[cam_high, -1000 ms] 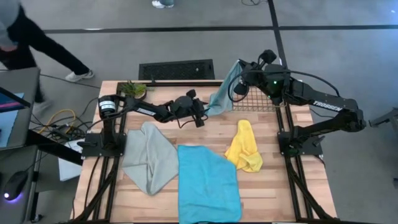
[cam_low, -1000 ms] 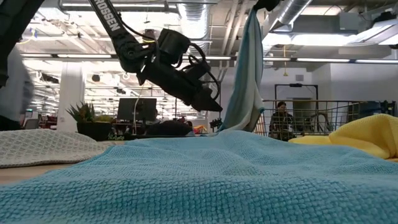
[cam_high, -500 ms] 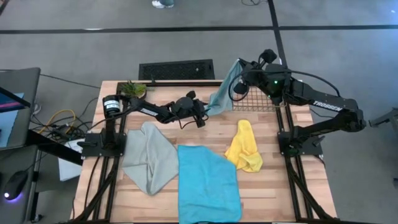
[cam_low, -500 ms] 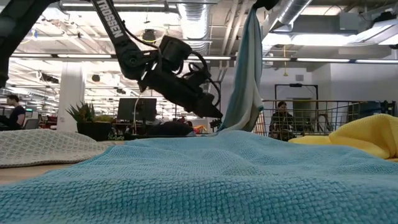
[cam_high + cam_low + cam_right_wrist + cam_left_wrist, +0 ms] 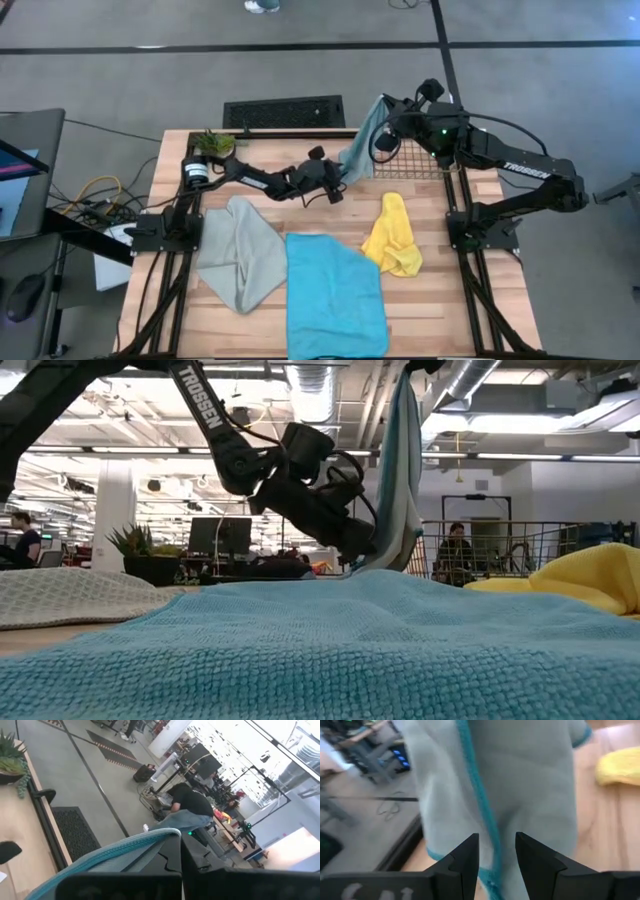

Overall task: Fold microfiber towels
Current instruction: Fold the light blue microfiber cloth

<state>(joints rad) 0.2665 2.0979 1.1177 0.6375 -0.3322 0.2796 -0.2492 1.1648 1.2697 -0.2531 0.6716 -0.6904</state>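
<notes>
A pale blue towel (image 5: 362,140) with a teal hem hangs from my right gripper (image 5: 383,110), which is shut on its top, high over the table's far side. My left gripper (image 5: 496,840) is open at the towel's lower part. Its fingers stand on either side of the hemmed edge (image 5: 487,827). The cyan-blue towel (image 5: 335,292) lies spread at the near middle, and the grey-green towel (image 5: 240,252) lies crumpled to its left. The yellow towel (image 5: 392,238) lies bunched to its right. My right gripper pinches the pale blue towel's top, at a hemmed edge (image 5: 150,837), between its two shut fingers. The fingers come at it about level, high above the table. The towel hangs slack below them (image 5: 398,480). The cyan-blue towel hides its lower end in the low view.
A wire mesh basket (image 5: 418,160) stands at the far right under my right arm. A small potted plant (image 5: 212,143) sits at the far left corner. Bare wood shows between the hanging towel and the towels lying nearer.
My left gripper has gone toward the table's right edge and slightly down, up to the hanging pale blue towel, staying open. My right gripper and the towel have kept still. A person beside the table's far left has left the high view.
</notes>
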